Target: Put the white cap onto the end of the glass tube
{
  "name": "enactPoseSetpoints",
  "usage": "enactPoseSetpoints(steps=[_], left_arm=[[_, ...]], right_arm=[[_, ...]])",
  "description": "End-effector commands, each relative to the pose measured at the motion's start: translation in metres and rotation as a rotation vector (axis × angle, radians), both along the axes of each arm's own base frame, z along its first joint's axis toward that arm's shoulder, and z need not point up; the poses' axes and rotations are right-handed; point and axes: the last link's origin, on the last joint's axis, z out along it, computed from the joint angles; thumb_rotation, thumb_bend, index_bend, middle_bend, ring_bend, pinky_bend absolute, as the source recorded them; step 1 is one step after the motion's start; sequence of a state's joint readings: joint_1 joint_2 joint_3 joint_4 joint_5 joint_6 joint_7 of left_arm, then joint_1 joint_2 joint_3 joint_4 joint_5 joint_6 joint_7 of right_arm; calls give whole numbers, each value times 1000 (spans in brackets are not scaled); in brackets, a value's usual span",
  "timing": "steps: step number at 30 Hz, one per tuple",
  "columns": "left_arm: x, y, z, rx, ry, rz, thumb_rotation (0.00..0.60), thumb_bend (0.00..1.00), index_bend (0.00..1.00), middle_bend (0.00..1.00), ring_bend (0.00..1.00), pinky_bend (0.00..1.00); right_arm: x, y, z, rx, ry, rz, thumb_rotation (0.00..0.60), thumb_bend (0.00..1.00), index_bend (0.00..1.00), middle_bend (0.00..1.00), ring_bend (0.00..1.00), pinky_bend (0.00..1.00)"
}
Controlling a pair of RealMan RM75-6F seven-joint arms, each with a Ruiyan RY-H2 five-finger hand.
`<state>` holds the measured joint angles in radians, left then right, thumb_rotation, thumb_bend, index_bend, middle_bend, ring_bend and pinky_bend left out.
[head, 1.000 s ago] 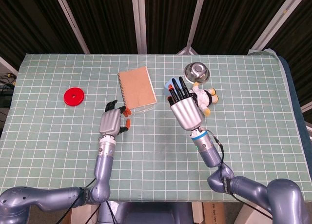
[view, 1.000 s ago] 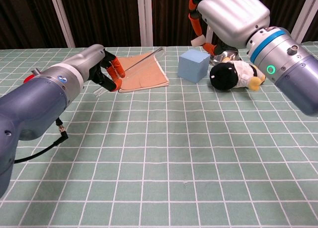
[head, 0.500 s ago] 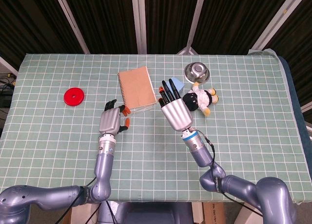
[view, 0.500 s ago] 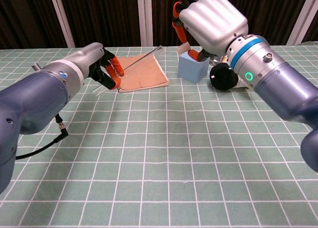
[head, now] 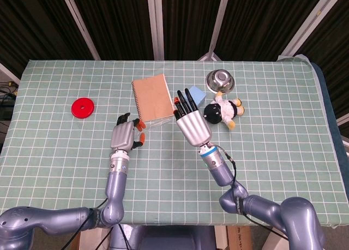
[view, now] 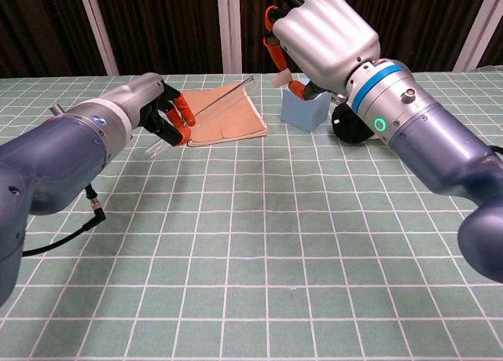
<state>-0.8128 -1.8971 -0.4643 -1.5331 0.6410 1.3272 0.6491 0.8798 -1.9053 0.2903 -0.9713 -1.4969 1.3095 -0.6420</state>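
Two hands work above a counter (head: 283, 146) covered with a green gridded mat. The left hand (view: 161, 109) has its orange-tipped fingers curled around the lower end of the glass tube (view: 224, 95), gripping it near the front edge of a brown notebook (head: 152, 97). From that grip the tube slants upward and away to the robot's right, crossing over the notebook, its far end free in the air. In the head view the left hand (head: 126, 133) sits just in front of the notebook's near left corner.

The right hand (view: 318, 34) is raised above the counter, back toward the chest camera, fingers pointing away. Between its orange fingertips it pinches the white cap (view: 281, 79), a small pale piece showing just below the hand and to the left of a light blue cube (view: 308, 111). The cap is near the tube's raised end but apart from it. In the head view the right hand (head: 191, 122) lies between the notebook and a black-and-white plush toy (head: 222, 111), partly covering the cube.

Beyond the toy stands a small metal bowl (head: 220, 80). Well to the left lies a red disc (head: 83, 107).
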Motion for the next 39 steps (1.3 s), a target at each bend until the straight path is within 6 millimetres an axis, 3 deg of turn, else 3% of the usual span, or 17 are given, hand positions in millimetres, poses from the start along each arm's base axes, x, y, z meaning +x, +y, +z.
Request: enactPoseSetpoints(steps=[1,39], left_arm=[[0,0,0,0,-4,0,600,759,482,502,76,0],[10,-1,-13,-14,-37,3,600,759,482,507,88,0]], right_arm=[[0,-1,1,-3,0,-1,600,358,643,252,10,0],[-2,-2,-2,9,-22,-25,600,358,643,252,10,0]])
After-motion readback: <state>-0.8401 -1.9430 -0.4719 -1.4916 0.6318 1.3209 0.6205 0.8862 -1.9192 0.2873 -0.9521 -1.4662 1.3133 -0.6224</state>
